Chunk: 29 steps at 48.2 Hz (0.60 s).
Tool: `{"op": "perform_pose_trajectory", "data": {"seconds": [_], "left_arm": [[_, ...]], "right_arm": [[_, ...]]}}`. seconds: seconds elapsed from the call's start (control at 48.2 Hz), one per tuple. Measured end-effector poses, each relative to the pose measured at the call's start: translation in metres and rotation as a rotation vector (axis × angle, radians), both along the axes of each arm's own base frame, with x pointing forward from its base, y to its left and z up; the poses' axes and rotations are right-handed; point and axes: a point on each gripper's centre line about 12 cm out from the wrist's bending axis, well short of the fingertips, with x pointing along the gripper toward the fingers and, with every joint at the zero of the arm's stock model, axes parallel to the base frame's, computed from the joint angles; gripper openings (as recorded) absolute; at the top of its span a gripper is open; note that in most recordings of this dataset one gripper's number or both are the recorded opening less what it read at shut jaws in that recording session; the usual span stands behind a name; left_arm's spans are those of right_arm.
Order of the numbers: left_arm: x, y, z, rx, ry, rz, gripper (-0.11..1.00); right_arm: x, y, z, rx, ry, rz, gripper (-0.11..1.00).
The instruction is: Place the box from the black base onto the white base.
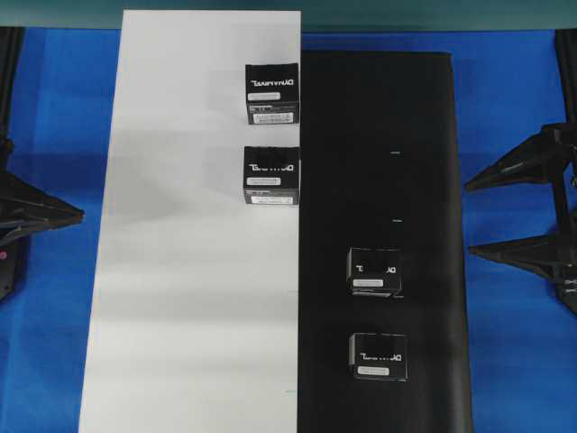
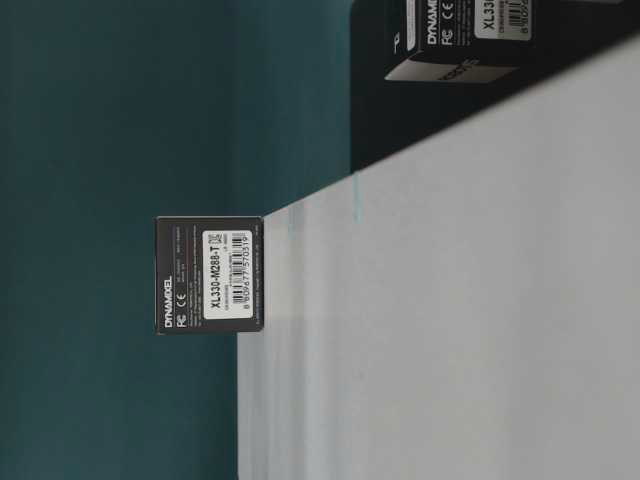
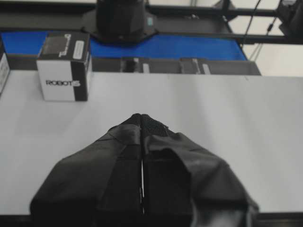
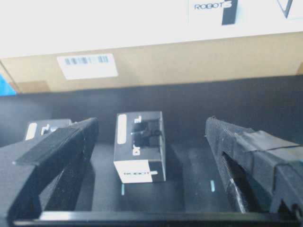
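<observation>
Two black boxes stand on the black base: one box mid-sheet and another nearer the front. Two more boxes stand on the white base along its right edge. My right gripper is open at the black base's right edge. In the right wrist view the right gripper is empty, with a box ahead of it, slightly left. My left gripper is shut and empty at the white base's left edge.
Blue table surrounds both sheets. Small teal marks dot the black base. In the table-level view, which is turned on its side, one box stands on the white base. The white base's brown cardboard side with a barcode label lies beyond the black sheet.
</observation>
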Motion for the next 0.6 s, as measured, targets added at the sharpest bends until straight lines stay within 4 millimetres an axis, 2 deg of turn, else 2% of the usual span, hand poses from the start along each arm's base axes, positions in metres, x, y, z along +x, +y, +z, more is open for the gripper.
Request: {"op": "perform_pose_trajectory", "data": {"seconds": [0.602], "left_arm": [[-0.0009, -0.0002, 0.0006, 0.0, -0.003, -0.002, -0.06]], "right_arm": [[-0.0004, 0.0, -0.0025, 0.0, 0.006, 0.0, 0.99]]}}
